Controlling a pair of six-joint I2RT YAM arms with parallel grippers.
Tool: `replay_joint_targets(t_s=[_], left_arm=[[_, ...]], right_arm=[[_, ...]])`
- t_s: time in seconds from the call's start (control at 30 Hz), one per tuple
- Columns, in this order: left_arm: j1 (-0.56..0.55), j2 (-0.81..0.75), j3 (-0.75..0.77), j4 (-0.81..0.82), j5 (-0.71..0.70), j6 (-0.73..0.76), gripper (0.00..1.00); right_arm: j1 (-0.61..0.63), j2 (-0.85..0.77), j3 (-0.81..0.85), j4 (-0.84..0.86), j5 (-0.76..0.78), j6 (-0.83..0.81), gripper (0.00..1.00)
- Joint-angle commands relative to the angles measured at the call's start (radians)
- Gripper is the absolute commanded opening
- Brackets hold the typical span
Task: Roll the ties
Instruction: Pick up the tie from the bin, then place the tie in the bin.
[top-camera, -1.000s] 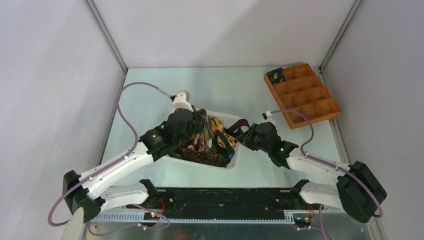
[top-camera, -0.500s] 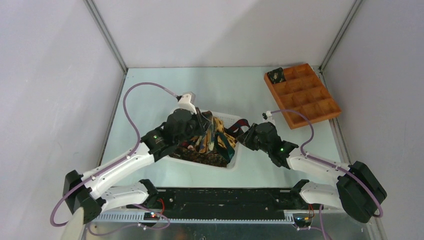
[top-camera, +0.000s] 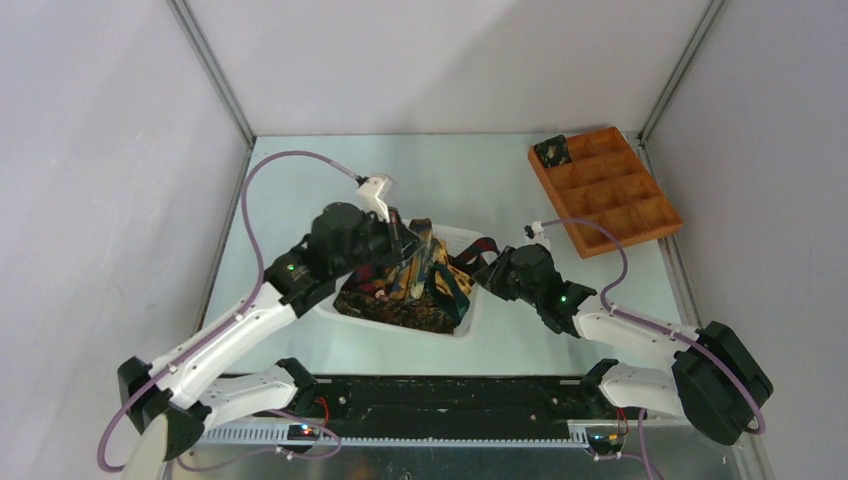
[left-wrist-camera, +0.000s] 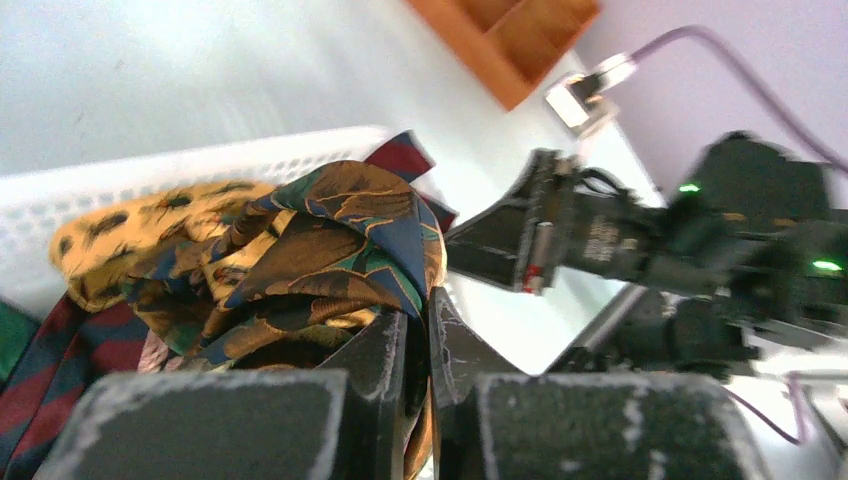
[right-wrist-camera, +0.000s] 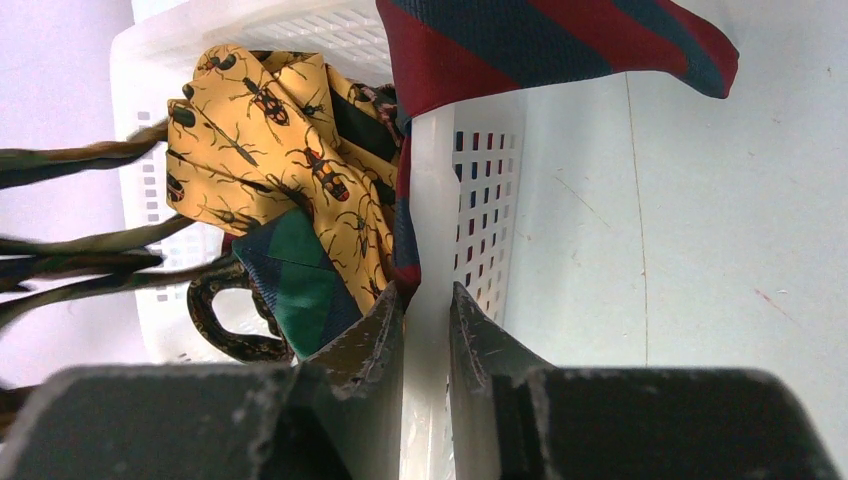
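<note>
A white plastic basket (top-camera: 468, 318) in the middle of the table holds several tangled ties (top-camera: 405, 300). My left gripper (left-wrist-camera: 421, 320) is shut on a dark green, brown and blue patterned tie (left-wrist-camera: 330, 225) and holds it lifted above the heap, its strands stretched upward (top-camera: 418, 255). A yellow-gold tie (right-wrist-camera: 270, 130) with beetle prints lies in the basket beside a green and navy one (right-wrist-camera: 300, 275). A maroon striped tie (right-wrist-camera: 560, 40) hangs over the basket's rim (right-wrist-camera: 432, 180). My right gripper (right-wrist-camera: 427, 310) is shut on that rim. One rolled dark tie (top-camera: 552, 152) sits in the tray's far left compartment.
The orange-brown compartment tray (top-camera: 640, 225) lies at the back right of the table, near the right wall. Purple cables loop from both wrists. The right arm (left-wrist-camera: 640, 240) shows just beyond the basket in the left wrist view.
My left gripper has risen and moved slightly to the right with the patterned tie, drawing its strands up out of the heap. The right arm has held still on the basket rim.
</note>
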Motion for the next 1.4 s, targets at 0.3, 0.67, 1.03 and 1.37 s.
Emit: replay_joint_targets(t_s=[0.3,0.67,1.03,1.37], left_arm=[[0.19,-0.079,0.053,0.129,0.512,0.088,0.0],[0.278,-0.103,0.079,0.347,0.856,-0.058,0.0],[0.341,-0.059,0.107,0.078,0.612,0.051,0.0],[0.358,-0.025,0.076,0.019,0.194,-0.17,0.0]], right_arm=[[-0.003,0.019,-0.014,-0.047,0.069,-0.047,0.13],[-0.003,0.03,-0.013,-0.038,0.064,-0.048,0.13],[-0.006,0.023,-0.014,-0.05,0.067,-0.062,0.13],[-0.006,0.015,-0.014,-0.055,0.077,-0.06,0.13]])
